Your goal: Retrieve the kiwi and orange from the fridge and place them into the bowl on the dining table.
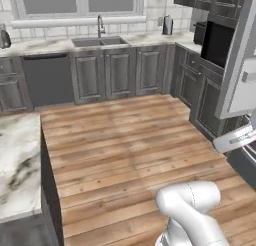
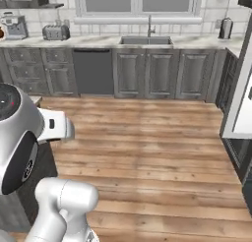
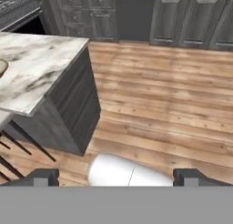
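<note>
- Tool (image 3: 116, 176): jaws spread wide, nothing between the tips; it looks down over bare wood floor.
- Desk (image 3: 36, 68) (the marble island) lies to the tool's left in the hand view; a tan rim, possibly the bowl (image 3: 2, 67), shows at its left edge.
- Fridge (image 1: 240, 65), door open, is at the far right in the left base view.
- Kiwi and orange: location cannot be told.
- Judgement: the next move turns toward the fridge, away from the desk.

White arm (image 1: 192, 210) folded low; gripper (image 3: 120, 176) wide open, empty, pointing forward and down.
</note>
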Available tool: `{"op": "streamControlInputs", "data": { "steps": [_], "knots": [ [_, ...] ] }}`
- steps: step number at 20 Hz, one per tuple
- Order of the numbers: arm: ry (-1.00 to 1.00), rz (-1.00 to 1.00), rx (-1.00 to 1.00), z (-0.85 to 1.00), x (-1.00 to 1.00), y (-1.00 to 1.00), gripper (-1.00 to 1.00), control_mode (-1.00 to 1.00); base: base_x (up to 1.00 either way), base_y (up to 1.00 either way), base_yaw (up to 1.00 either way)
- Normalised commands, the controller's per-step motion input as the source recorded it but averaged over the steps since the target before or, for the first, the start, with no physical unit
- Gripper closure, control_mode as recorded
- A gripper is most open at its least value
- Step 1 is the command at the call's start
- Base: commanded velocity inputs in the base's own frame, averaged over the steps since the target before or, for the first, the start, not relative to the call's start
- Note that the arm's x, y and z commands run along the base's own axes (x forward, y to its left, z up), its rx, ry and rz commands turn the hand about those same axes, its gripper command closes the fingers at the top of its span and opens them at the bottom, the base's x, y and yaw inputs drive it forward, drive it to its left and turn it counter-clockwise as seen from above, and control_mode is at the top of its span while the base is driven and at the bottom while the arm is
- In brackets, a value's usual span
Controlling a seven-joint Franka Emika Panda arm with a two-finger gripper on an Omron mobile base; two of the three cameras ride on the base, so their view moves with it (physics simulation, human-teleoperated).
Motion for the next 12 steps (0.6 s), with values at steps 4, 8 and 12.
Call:
{"op": "streamControlInputs", "data": {
  "steps": [4,8,12],
  "knots": [
    [0.00,0.00,0.00,0.00,0.00,0.00,-1.00,1.00,0.22,-0.38,-0.40],
    [0.00,0.00,0.00,0.00,0.00,0.00,-1.00,1.00,0.30,-0.30,-0.38],
    [0.00,0.00,0.00,0.00,0.00,0.00,-1.00,1.00,0.39,-0.28,-0.37]
  ]
}}
